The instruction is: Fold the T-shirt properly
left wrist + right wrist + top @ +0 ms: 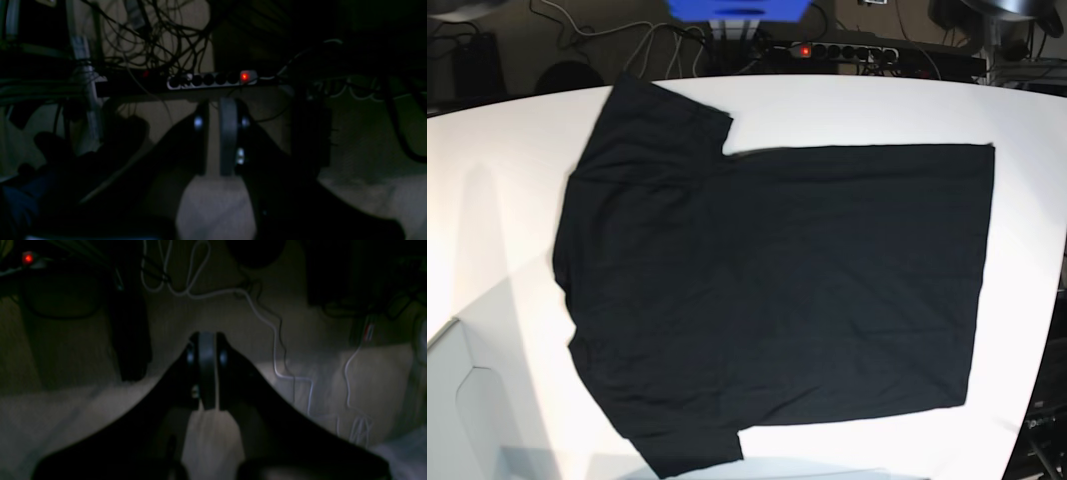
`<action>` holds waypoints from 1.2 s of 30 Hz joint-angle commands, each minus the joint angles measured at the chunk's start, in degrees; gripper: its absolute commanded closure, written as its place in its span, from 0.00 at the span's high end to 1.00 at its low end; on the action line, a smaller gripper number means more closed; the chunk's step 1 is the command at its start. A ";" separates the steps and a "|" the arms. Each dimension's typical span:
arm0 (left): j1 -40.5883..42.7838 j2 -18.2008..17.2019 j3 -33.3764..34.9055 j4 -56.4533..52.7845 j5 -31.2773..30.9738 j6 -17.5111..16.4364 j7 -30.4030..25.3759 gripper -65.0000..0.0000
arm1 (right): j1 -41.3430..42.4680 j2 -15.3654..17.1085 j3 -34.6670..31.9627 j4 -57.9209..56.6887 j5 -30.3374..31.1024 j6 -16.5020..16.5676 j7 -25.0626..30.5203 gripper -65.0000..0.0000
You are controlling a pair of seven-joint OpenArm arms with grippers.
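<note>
The black T-shirt (777, 290) lies spread flat on the white table (1027, 110), shown only in the base view. Its sleeves point to the far and near edges at the left, and its straight hem is at the right. Neither gripper's fingers appear in the base view. In the left wrist view my left gripper (217, 106) shows its fingers almost together with a thin slit between them and nothing held. My right gripper (206, 336) is shut and empty in the right wrist view. Both wrist cameras look at a dim floor with cables, away from the shirt.
A power strip (842, 50) with a red light lies behind the table's far edge, also in the left wrist view as the power strip (213, 80) among tangled cables. A blue object (737, 8) stands at the far middle. White cables (267, 323) run across the floor.
</note>
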 commanded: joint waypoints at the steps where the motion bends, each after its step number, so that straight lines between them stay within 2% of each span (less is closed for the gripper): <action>1: 2.33 -0.76 0.02 1.88 -0.09 0.13 -1.93 0.10 | -1.80 0.02 0.10 -0.21 0.10 0.00 2.76 0.00; 7: 9.28 -3.31 0.02 13.14 -0.17 0.57 -3.69 0.10 | -5.05 0.20 0.01 -0.21 0.10 0.00 15.07 0.00; 11: 13.67 -4.62 -0.42 21.05 -0.17 0.57 -3.69 0.10 | -7.33 1.52 0.10 0.40 0.10 0.00 22.90 0.00; 14: 16.75 -5.42 -0.51 26.67 -0.17 0.66 -3.69 0.10 | -11.73 2.57 0.19 9.11 0.10 0.00 22.19 0.00; 20: 20.44 -6.12 -0.51 35.99 -0.17 0.66 -3.78 0.10 | -22.72 3.10 0.19 34.16 0.10 0.00 21.93 0.00; 23: 21.59 -6.12 -0.51 40.12 -0.17 0.66 -3.78 0.10 | -26.15 4.77 0.19 43.04 0.10 0.00 21.67 0.00; 26: 22.82 -6.30 -0.77 44.17 -0.17 0.66 -3.78 0.10 | -28.08 5.91 0.19 50.78 0.10 0.00 17.36 0.00; 29: 24.14 -7.09 -2.18 48.21 -0.17 0.66 -3.78 0.10 | -28.78 7.67 0.19 59.22 0.10 0.00 9.89 0.00; 32: 24.57 -7.35 -2.27 51.73 -0.17 0.66 -3.69 0.10 | -28.96 9.34 0.28 67.92 0.10 0.00 1.80 0.00; 36: 24.84 -7.17 -4.99 54.10 -0.09 0.66 -3.60 0.10 | -28.70 12.16 0.28 80.84 0.10 0.00 -11.83 0.00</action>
